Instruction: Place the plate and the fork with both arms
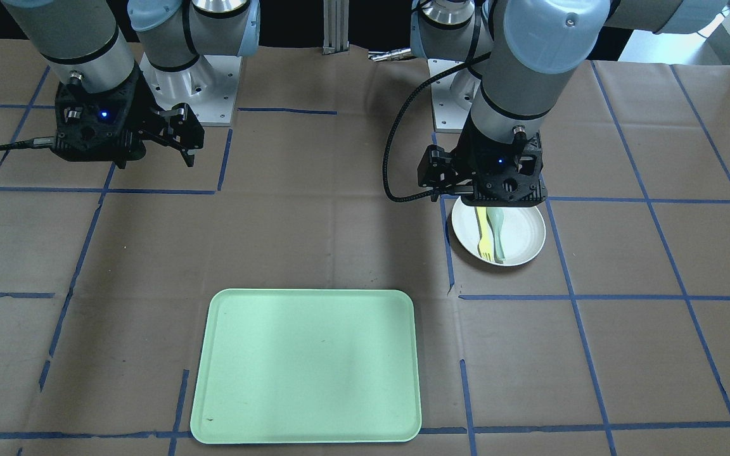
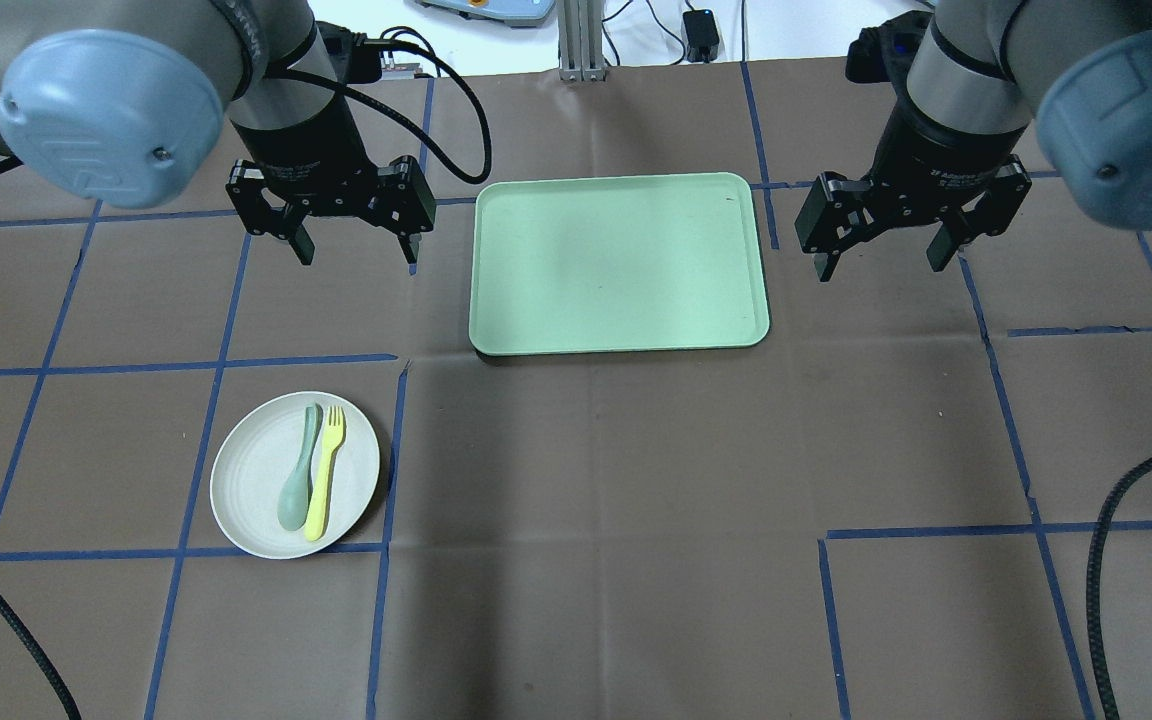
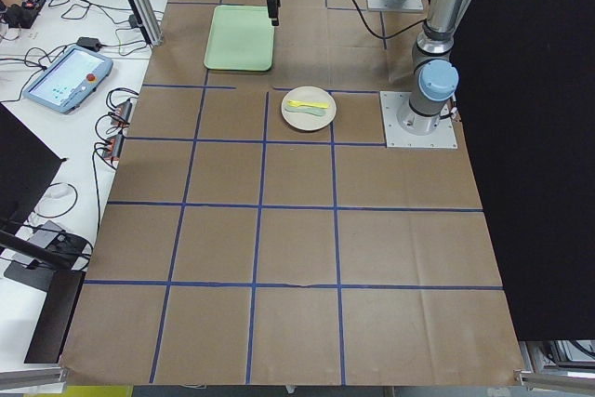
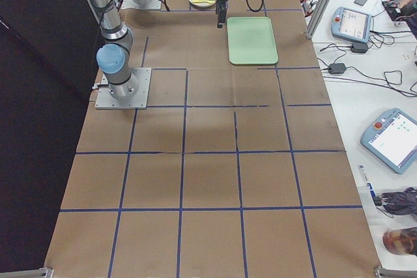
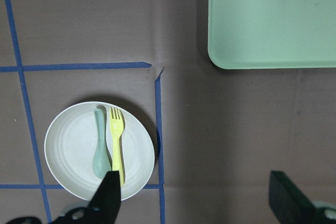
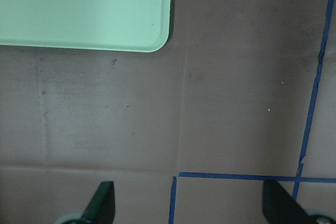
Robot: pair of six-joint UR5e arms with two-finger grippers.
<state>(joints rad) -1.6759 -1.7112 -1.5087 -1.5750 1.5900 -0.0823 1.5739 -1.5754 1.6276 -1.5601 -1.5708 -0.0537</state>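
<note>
A: Plate (image 2: 295,474), off-white and round, sits on the brown paper of the table (image 2: 596,480) on the robot's left side, inside a square of blue tape. You will find it well apart from the green tray (image 2: 620,263).

B: And the fork?

A: Fork (image 2: 325,472), yellow, lies flat in the plate, tines toward the far side in the overhead view. A grey-green spoon (image 2: 298,482) lies just beside it, on its left in that view, the two touching or nearly so; you cannot separate them from these views.

B: Left claw?

A: Left gripper (image 2: 355,252) hangs above the table beyond the plate in the overhead view, beside the tray's left edge, fingers spread wide, nothing between them. In its wrist view you see the plate low in the picture, with one dark fingertip (image 5: 107,198) overlapping the plate's lower edge.

B: Right claw?

A: Right gripper (image 2: 884,262) hangs off the tray's right edge, also spread wide and carrying nothing. Its wrist view shows you only one corner of the tray, brown paper and blue tape.

B: The tray itself?

A: Flat on the table, midway between the two grippers, long side across the overhead view. From the front-facing view, the left arm's wrist covers the plate's far rim.
</note>
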